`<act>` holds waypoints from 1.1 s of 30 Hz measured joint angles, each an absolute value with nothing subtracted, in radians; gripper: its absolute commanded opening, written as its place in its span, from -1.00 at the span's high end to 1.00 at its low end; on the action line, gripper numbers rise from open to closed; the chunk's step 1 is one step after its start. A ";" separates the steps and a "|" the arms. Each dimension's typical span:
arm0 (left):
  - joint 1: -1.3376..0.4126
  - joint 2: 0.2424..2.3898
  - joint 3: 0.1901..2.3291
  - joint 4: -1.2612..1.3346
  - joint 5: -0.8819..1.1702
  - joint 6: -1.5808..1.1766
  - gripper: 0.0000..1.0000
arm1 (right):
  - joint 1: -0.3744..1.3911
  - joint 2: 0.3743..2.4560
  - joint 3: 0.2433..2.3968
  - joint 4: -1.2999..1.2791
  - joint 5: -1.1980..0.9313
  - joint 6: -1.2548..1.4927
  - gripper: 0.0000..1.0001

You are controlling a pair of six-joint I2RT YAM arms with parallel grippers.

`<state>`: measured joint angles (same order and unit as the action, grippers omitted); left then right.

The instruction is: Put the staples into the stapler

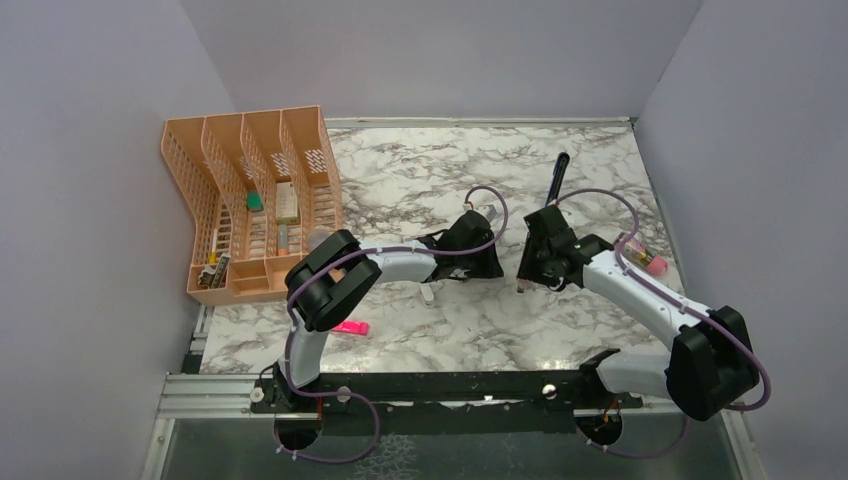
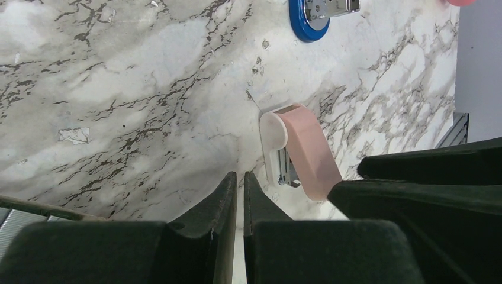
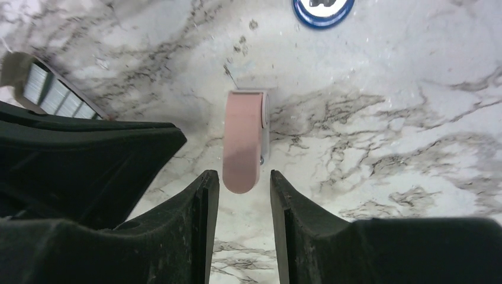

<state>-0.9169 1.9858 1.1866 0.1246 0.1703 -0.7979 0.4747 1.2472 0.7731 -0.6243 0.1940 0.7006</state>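
Observation:
The stapler point(image 1: 557, 178) is a small peach-pink and white piece on the marble between the two grippers. A blue rounded end with silvery metal inside shows at the top edge of the left wrist view point(image 2: 312, 18) and the right wrist view point(image 3: 323, 8). The staples point(image 3: 51, 94), silvery-grey rows in a small tray, lie beside the left arm and peek in at the lower left point(image 2: 18, 220). My left gripper point(image 2: 240, 175) is shut with nothing in it. My right gripper point(image 3: 244, 173) stands open; the tip of the stapler lies just ahead of its jaws, untouched.
A peach-orange desk organiser point(image 1: 255, 200) stands at the back left. A bright pink highlighter point(image 1: 351, 327) lies near the left arm's base. A small white piece point(image 1: 427, 292) sits under the left forearm. A pink object point(image 1: 648, 264) rests by the right wall.

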 measured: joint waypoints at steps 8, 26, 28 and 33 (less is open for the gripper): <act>-0.917 1.982 1.181 0.125 0.166 -0.795 0.82 | 0.475 1.252 0.799 -0.643 0.213 0.670 0.58; -0.917 1.982 1.172 0.124 0.163 -0.785 0.82 | 0.474 1.300 0.774 -0.598 0.190 0.665 0.09; -0.917 1.979 1.172 0.124 0.159 -0.784 0.81 | 0.474 1.299 0.787 -0.603 0.190 0.659 -0.08; -0.917 1.950 1.164 0.122 0.138 -0.782 0.81 | 0.474 1.304 0.791 -0.602 0.187 0.645 -0.34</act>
